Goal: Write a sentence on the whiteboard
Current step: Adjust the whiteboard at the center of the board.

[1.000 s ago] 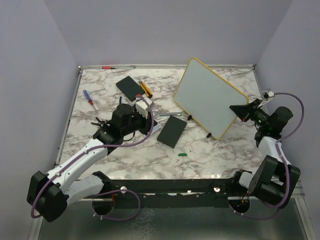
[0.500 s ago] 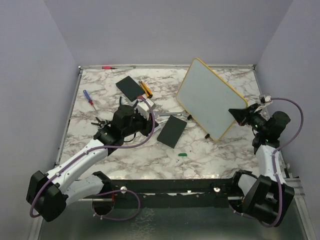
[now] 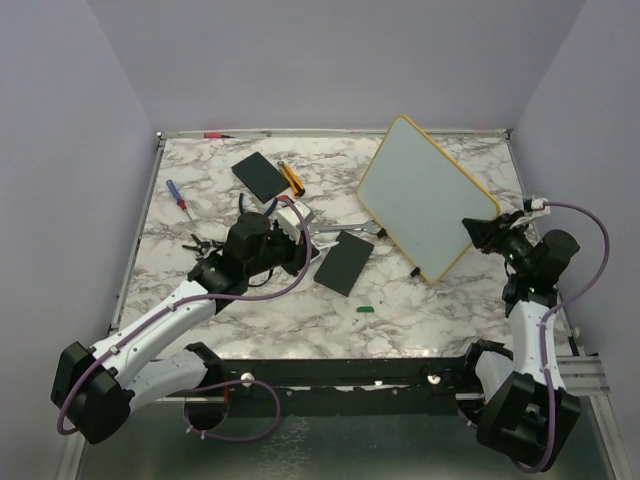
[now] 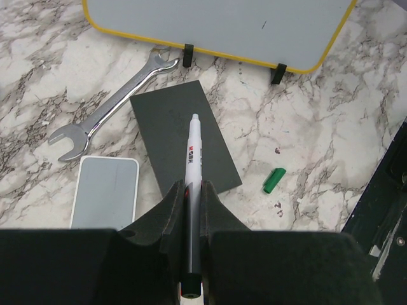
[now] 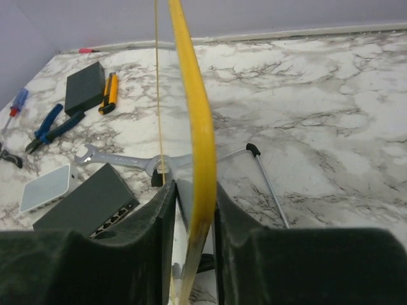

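Marble table (image 3: 420, 300) beneath both arms. Whiteboard (image 3: 425, 195) up on edge and tilted, its yellow rim between the right gripper's opening fingers at the near right corner. Jaws easing open there, with the rim running up and away between the two fingers (image 5: 159, 216). From the left gripper (image 4: 191, 190), the same board lies well ahead, resting on two black clips (image 4: 187, 55). Black slab (image 4: 184, 133) flat on the marble just ahead of the left fingertips. Wrench (image 4: 108, 111) ahead and to the left, close beside the slab's far left corner. Pale pad (image 4: 105, 190) immediately left of the left fingers. Marker (image 4: 193, 159) gripped firmly between the left jaws, white tip pointing forward over the slab. Small green cap (image 4: 274, 180) ahead and to the right, apart from the slab.
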Motion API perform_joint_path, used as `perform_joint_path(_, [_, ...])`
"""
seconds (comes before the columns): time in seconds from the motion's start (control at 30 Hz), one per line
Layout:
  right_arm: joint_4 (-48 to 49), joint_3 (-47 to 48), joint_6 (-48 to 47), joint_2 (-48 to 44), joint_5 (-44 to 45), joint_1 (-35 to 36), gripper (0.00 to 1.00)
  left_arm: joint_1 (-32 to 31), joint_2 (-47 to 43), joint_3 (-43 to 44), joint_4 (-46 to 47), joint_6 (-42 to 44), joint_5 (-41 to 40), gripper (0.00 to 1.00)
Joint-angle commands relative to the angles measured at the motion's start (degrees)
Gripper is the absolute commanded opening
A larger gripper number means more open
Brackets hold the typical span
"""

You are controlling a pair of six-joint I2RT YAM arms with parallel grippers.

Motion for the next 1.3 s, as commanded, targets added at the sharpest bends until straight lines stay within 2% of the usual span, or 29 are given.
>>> perform_joint_path(0.0, [-0.51,-1.47,-2.56,-3.84,10.23,-0.64,0.38,-0.44,-1.05,-0.67,0.88,0.96,1.17,0.00])
perform_joint_path(0.1, [-0.77,-1.63,-2.17,-5.13,11.40,-0.61,0.54,-0.55,-1.07,-0.64,0.84,1.04,1.13,0.00])
perform_joint_path(0.17, [-1.57,-1.26,-2.05,-5.57,12.04,-0.58,0.59,-0.55,-1.09,-0.71,0.88,1.12,1.12,0.00])
perform_joint_path(0.43, [-2.26,-1.32,-1.51,-9.16,14.11,-0.61,0.64,-0.69,-1.24,-0.72,0.87,1.13,0.96,0.00])
perform_joint_path(0.7, [-6.18,0.27,-0.60,-18.96,24.58,-0.64,0.70,-0.67,-1.31,-0.67,0.82,1.06,1.12,0.00])
perform_joint_path(0.83, [-8.77,3.06,-0.74,-21.86,25.63,-0.62,0.74,-0.73,-1.40,-0.58,0.83,1.04,1.13,0.00])
perform_joint_path(0.9, [-10.84,5.79,-1.12,-20.95,23.67,-0.62,0.75,-0.79,-1.46,-0.56,0.84,1.04,1.25,0.00])
perform_joint_path(0.93, [-11.95,7.67,-1.42,-19.86,22.16,-0.65,0.79,-0.74,-1.55,-0.55,0.84,1.05,1.15,0.00])
perform_joint_path(0.97, [-13.16,9.96,-1.81,-18.47,20.33,-0.58,0.96,-0.78,-1.66,-0.59,0.81,1.04,0.94,0.00])
perform_joint_path(1.0, [-15.42,12.59,-2.20,-16.66,19.04,-0.61,0.99,-0.73,-1.74,-0.60,0.84,1.04,0.63,0.00])
perform_joint_path(1.1, [-24.19,21.09,-4.14,-11.37,16.08,-0.62,1.00,-0.79,-1.84,-0.27,0.45,0.82,-0.50,0.00])
perform_joint_path(1.27, [-31.54,32.64,-4.59,-3.10,9.97,-0.57,0.99,-0.70,-1.54,0.75,0.07,-0.31,-1.35,0.00])
